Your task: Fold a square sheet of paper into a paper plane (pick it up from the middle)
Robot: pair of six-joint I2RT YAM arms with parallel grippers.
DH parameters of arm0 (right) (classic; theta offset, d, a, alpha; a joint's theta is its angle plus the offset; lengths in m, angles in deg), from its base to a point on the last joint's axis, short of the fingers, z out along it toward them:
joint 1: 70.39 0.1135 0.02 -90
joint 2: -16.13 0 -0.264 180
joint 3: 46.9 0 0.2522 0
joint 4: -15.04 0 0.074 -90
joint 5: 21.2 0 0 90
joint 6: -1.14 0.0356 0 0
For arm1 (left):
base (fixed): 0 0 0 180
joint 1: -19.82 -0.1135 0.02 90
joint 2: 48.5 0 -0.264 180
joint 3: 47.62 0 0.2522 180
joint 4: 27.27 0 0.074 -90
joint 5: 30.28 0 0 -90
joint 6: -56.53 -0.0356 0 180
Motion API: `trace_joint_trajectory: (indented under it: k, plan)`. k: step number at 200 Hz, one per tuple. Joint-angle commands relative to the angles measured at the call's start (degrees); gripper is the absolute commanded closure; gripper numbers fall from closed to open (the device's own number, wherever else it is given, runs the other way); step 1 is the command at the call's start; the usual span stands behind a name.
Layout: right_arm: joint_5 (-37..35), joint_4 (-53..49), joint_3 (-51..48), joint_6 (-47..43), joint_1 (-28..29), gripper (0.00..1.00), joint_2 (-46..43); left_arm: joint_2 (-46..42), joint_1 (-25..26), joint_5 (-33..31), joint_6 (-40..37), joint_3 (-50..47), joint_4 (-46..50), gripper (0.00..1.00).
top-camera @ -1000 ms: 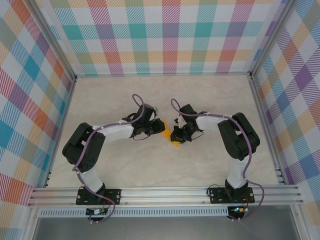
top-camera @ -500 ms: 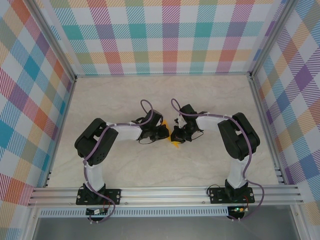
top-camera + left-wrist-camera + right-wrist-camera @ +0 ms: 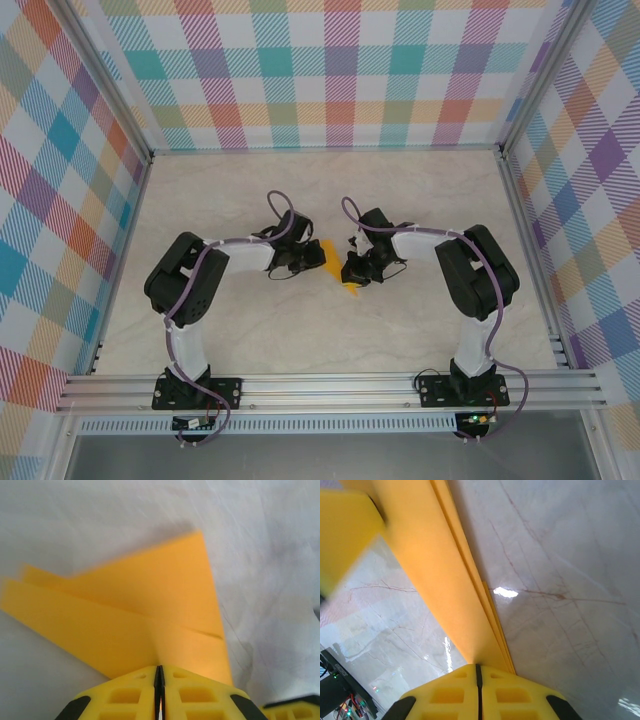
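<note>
Pale marbled tabletop, pastel plaid walls on three sides, aluminium rail along near edge

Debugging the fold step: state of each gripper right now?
Left gripper: shut on the folded paper.
Right gripper: shut on the same folded paper.

Left arm's elbow has swung in toward centre since a second ago. Left gripper had pushed right over the folded orange-yellow paper sheet, now backed off left, so more orange is exposed again.
</note>
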Motion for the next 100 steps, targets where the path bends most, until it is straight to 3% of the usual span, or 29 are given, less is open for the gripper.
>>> trace_joint_trajectory:
  k: [1,61,100]
  plan:
    - [-10.1,-5.7,-2.6,-1.4,0.2,0.93,4.5,2.6,-3.5,-4.3,-2.4,1.2,3.8,0.89]
    - [-1.8,-3.2,2.6,-2.2,0.8,0.92,-0.8,5.3,-3.2,-0.6,-2.4,0.3,3.3,0.89]
    - [-0.3,-4.9,9.8,-4.0,2.1,0.92,3.2,5.8,-3.0,0.2,-2.7,0.6,4.0,0.89]
